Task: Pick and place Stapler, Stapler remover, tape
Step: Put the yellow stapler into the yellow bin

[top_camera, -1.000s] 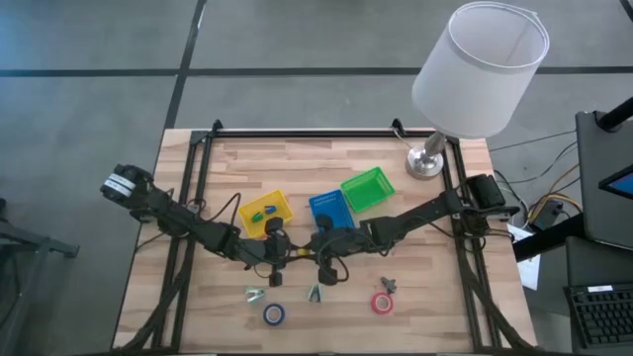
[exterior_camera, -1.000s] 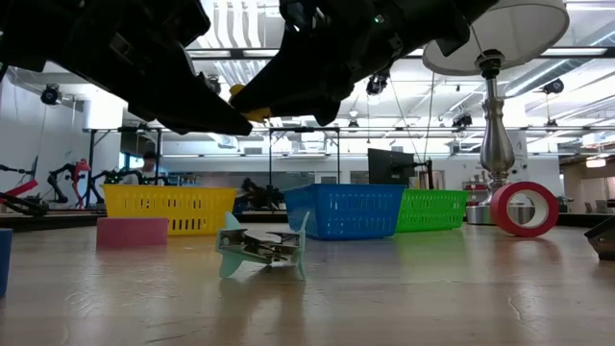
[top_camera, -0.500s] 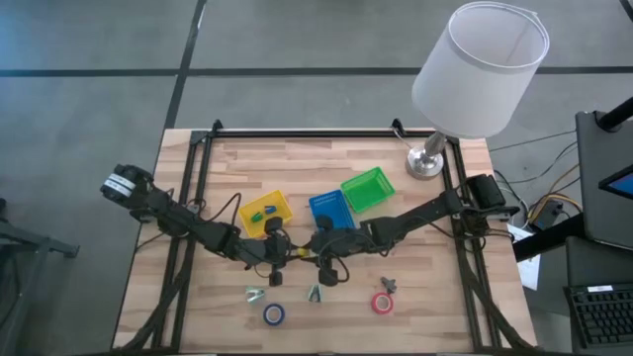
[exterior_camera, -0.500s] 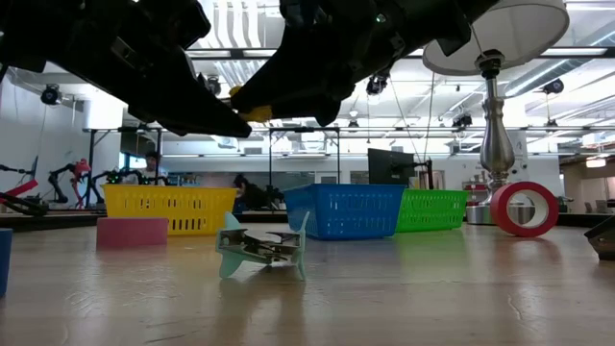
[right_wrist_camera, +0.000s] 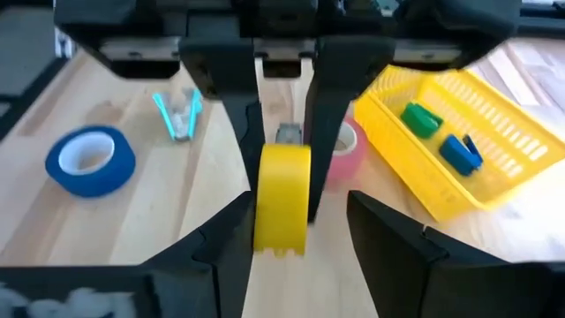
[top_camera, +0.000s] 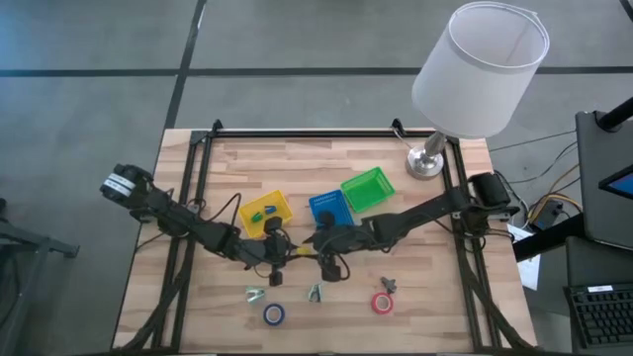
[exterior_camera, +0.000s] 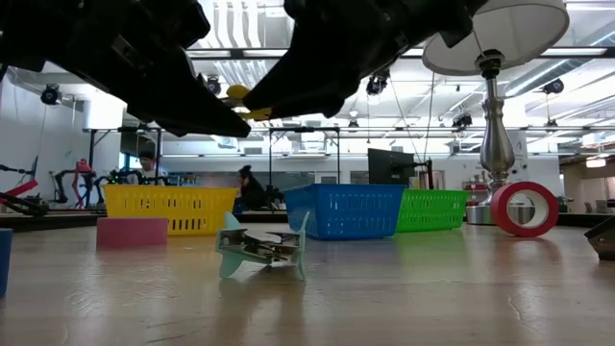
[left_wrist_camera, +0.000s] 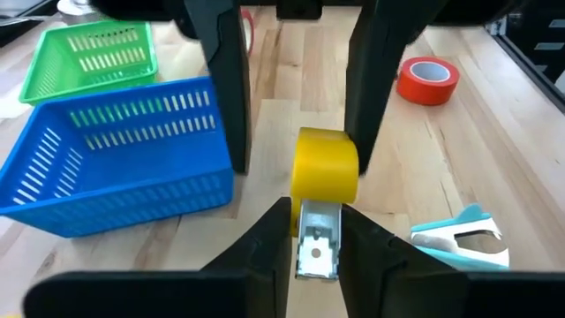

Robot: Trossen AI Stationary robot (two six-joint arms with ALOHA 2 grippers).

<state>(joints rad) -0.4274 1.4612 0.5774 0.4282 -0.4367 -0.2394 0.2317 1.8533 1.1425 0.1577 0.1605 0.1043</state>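
Midair, a small yellow stapler point(left_wrist_camera: 323, 181), metal-ended, clamped by left jaws, right jaws apart.

Two slim black jointed arms, left arm point(top_camera: 178, 220) with a white-labelled cylindrical joint near its base, right arm point(top_camera: 415, 218) with a boxy black base, thin cables trailing, flat matte black fingers point(left_wrist_camera: 265, 247)

Three bins point(top_camera: 267, 212), four tape rolls point(top_camera: 274, 314), three staple removers point(top_camera: 255, 295), one yellow stapler point(left_wrist_camera: 322, 185), one lamp point(top_camera: 475, 74)
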